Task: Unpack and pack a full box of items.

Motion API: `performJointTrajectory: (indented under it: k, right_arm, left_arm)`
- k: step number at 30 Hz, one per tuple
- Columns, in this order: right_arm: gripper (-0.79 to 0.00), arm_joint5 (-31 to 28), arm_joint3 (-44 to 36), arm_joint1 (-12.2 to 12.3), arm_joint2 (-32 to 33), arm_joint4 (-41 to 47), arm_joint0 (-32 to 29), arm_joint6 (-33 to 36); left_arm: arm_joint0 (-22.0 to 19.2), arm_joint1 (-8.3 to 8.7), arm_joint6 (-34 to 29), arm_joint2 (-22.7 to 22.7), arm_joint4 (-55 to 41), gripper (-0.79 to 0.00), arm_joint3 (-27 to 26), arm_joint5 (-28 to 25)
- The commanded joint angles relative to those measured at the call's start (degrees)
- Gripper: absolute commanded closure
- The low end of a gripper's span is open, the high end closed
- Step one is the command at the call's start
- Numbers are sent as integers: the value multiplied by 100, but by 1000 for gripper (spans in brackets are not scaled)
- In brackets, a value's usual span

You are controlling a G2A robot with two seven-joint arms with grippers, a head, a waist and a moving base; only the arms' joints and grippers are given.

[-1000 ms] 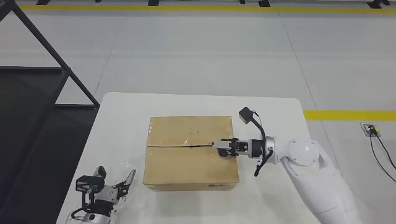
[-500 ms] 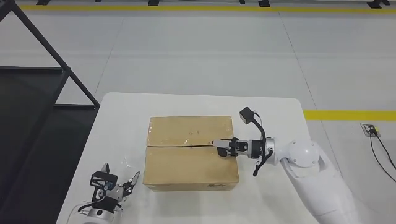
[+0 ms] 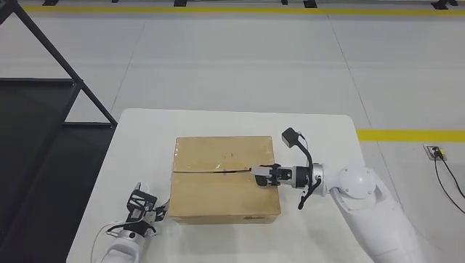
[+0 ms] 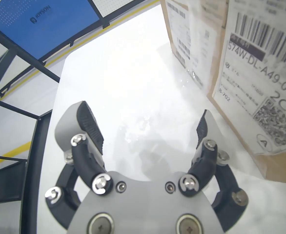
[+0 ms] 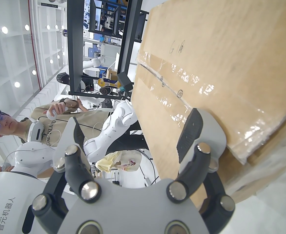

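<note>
A closed brown cardboard box [image 3: 224, 179] lies in the middle of the white table [image 3: 320, 128], its two top flaps parted by a gap where the clear tape along the centre seam is slit. My right gripper [image 3: 259, 174] is open at the box's right end, level with the seam; in the right wrist view [image 5: 135, 132] one finger [image 5: 193, 132] rests against the taped top edge of the box [image 5: 218, 57]. My left gripper [image 3: 147, 210] is open, low over the table beside the box's front-left corner. In the left wrist view [image 4: 146, 127] the labelled side of the box [image 4: 262, 74] stands close by.
The table's left edge lies just beyond my left gripper, with a black metal frame [image 3: 51, 96] standing off the table on that side. Bare table surface runs behind the box and along its right side.
My left gripper has travelled from the table's front-left corner toward the box's front-left corner. The right gripper and the box have stayed in place.
</note>
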Motion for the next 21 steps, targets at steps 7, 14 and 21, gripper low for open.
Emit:
performJointTrajectory:
  k: [7, 14, 21]
  right_arm:
    - [-785, 17, -48, 14, -45, -18, -4, -21]
    - [-785, 31, -77, 26, -89, -42, -10, -27]
    - [-785, 22, -110, 43, -102, -60, -32, -22]
  left_arm:
    - [-256, -41, -32, 242, 275, -785, 257, 203]
    - [-520, -111, -121, 472, 418, -785, 536, 635]
    - [-744, -172, -208, 488, 250, -785, 778, 1030]
